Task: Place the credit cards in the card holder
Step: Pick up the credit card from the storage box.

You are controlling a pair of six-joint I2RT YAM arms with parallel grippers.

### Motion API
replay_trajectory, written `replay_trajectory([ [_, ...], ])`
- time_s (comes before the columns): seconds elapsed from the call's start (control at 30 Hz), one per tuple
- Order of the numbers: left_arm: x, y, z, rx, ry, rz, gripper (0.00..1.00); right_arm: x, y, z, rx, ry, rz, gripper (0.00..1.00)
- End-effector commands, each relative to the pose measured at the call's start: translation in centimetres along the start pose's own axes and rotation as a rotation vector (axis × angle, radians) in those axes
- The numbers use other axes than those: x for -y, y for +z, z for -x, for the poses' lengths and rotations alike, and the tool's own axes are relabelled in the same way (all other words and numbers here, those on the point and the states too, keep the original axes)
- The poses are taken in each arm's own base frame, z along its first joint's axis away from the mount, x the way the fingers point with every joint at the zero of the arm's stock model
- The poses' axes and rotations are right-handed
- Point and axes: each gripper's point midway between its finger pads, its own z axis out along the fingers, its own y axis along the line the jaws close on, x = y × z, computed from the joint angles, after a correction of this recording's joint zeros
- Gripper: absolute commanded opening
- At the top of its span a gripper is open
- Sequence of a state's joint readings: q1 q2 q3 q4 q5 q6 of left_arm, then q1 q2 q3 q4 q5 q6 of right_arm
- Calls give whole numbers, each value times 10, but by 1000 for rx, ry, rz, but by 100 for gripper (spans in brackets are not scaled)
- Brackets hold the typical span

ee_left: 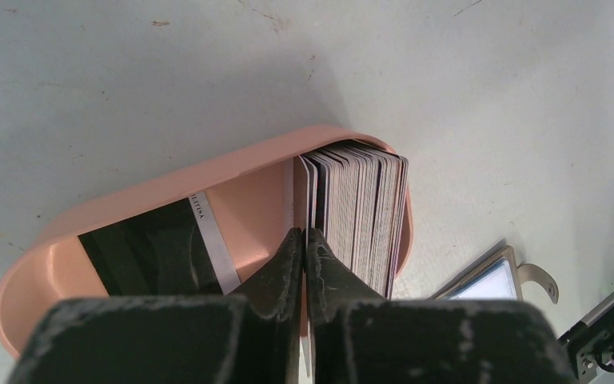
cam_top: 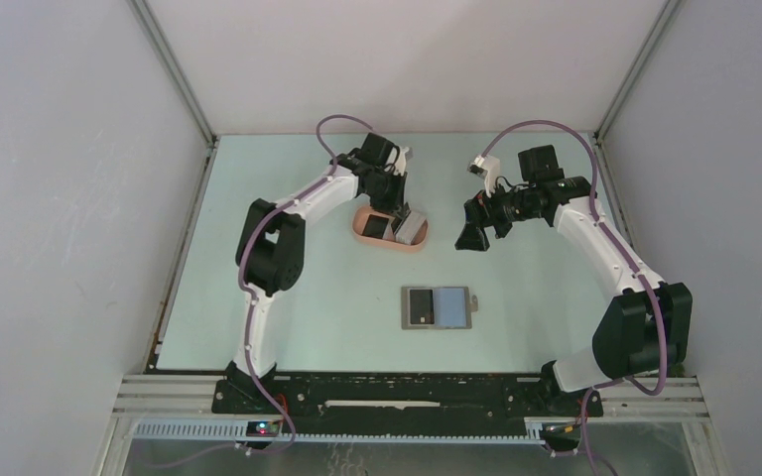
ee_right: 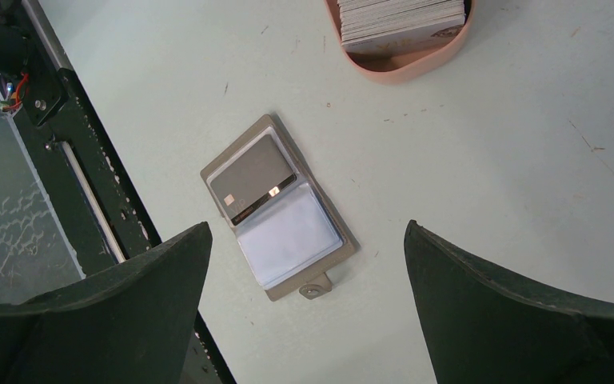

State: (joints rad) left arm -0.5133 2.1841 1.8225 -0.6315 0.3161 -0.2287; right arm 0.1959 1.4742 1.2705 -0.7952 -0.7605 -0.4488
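The salmon-pink bin lies mid-table. In the left wrist view its rim (ee_left: 168,182) holds a stack of credit cards (ee_left: 361,216) standing on edge at its right end, and a black card (ee_left: 148,256) leaning at its left end. My left gripper (ee_left: 305,240) is shut on a thin whitish card (ee_left: 305,196), held edge-on just left of the stack, inside the bin. My right gripper (ee_right: 308,226) is open and empty, hovering to the right of the bin (ee_right: 404,66) and above the table.
A grey folding card holder lies open in front of the bin, with a dark grey card (ee_right: 252,184) in one sleeve and a clear sleeve beside it. Its corner shows in the left wrist view (ee_left: 488,280). The black base rail (ee_right: 88,184) runs along the near edge.
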Motion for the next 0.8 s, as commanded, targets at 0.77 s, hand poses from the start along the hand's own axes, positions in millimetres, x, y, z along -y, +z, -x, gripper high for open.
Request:
replay_trajectory([
  [0.77,19,-18,14,59,13,-83,9,2,-1,1,4,-18,2,100],
])
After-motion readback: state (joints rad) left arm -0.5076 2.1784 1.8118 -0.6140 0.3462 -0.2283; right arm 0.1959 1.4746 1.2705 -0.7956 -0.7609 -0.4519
